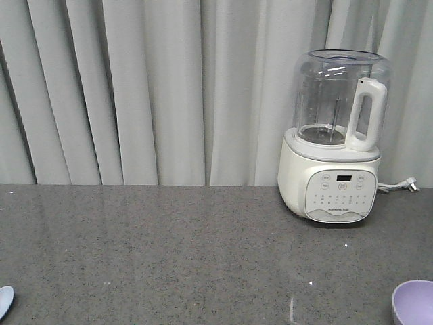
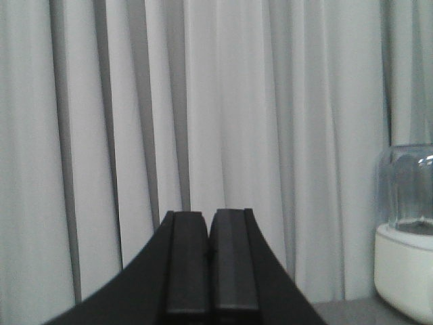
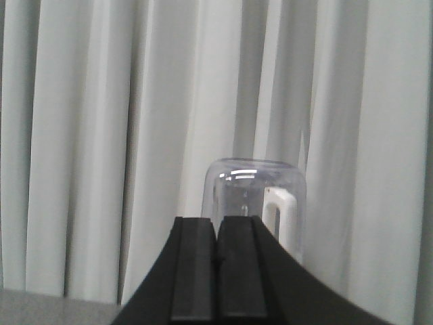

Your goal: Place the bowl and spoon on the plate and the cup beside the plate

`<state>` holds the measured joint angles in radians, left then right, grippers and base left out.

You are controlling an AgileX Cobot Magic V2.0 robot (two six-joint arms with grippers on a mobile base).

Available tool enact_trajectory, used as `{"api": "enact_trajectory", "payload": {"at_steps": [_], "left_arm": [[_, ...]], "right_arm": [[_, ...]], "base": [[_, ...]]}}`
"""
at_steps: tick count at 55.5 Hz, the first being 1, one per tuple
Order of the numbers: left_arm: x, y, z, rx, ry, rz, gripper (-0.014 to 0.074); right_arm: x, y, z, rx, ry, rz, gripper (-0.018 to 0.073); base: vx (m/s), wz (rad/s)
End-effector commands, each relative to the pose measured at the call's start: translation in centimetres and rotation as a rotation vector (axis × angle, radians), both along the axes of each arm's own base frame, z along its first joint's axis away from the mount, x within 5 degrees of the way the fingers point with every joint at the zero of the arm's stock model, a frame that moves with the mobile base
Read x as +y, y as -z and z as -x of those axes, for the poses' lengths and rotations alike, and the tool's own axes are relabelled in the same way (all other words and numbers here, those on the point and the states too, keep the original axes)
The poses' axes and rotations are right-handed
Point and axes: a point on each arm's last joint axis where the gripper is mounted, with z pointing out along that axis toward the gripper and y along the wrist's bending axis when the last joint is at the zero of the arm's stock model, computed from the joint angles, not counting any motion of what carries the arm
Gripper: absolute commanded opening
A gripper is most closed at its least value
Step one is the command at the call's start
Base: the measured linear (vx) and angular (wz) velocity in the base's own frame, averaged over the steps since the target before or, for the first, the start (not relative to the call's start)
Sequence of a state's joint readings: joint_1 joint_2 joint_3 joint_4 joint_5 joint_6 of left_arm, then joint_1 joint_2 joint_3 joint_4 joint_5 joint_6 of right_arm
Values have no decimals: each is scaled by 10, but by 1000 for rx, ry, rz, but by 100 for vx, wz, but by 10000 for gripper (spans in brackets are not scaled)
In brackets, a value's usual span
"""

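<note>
In the left wrist view, the left hand [image 2: 208,227] has its two black fingers [image 2: 186,271] pressed together, with nothing between them. It is raised and points to the curtain [image 2: 223,101], and the blender [image 2: 406,237] stands at the right edge of this view. In the right wrist view, the right hand [image 3: 216,230] is the same: the fingers [image 3: 193,271] are together and hold nothing. The clear jug of the blender [image 3: 254,196] stands straight behind them.

In the front view, the bowl [image 1: 414,302] lies on the grey tabletop [image 1: 169,250]. It is nearer to the camera than the blender [image 1: 335,142] and a little to the right of it, well apart from it, and the picture edge cuts it. Far to the left of the blender, at the near edge of the picture, a pale blue rounded piece [image 1: 4,299] shows on the tabletop. It is not possible to tell if this is the spoon or the rim of the plate.

The blender is upright at the back of the tabletop, with a white base and a white handle. Just to the right of it lies a plug [image 1: 408,183] on a cord. Behind the blender hangs the pale curtain [image 1: 135,88].
</note>
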<state>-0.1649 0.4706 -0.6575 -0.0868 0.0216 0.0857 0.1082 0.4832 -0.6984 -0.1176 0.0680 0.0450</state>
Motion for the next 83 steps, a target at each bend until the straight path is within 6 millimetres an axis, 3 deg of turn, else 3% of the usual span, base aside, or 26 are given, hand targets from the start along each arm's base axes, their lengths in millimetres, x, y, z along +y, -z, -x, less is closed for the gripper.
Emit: {"api": "enact_trajectory", "payload": {"at_steps": [1, 10, 16, 22, 33, 41, 49, 58, 71, 83], "left_arm": [[-3, -9, -20, 10, -3, -7, 1], [-6, -1, -39, 82, -3, -19, 21], [-7, 0, -40, 93, -2, -21, 98], [-7, 3, -40, 117, 0, -26, 231], [-8, 8, -40, 185, 12, -13, 536], [-10, 14, -39, 385, 40, -19, 614], [-7, 6, -54, 557, -15, -55, 605], [7, 6, -86, 766, -191, -113, 583], [12, 81, -151, 1248, -255, -200, 552], [9, 116, -182, 1343, -243, -226, 544]], "right_arm": [[2, -9, -19, -2, 5, 20, -6], [4, -1, -39, 68, 4, 27, 6], [4, -1, -40, 69, 5, 33, 60], [4, -1, -40, 70, 6, 36, 188], [4, -1, -40, 66, 5, 36, 536], [4, -1, -39, 61, 5, 35, 671], [4, -2, -39, 58, 5, 35, 671], [4, -2, -39, 58, 5, 35, 628], [4, -1, -39, 62, 5, 35, 533], [4, -1, -39, 62, 5, 35, 498]], "base": [[0, 0], [0, 0], [0, 0], [0, 0], [0, 0], [0, 0], [0, 0], [0, 0], [0, 0], [0, 0]]}}
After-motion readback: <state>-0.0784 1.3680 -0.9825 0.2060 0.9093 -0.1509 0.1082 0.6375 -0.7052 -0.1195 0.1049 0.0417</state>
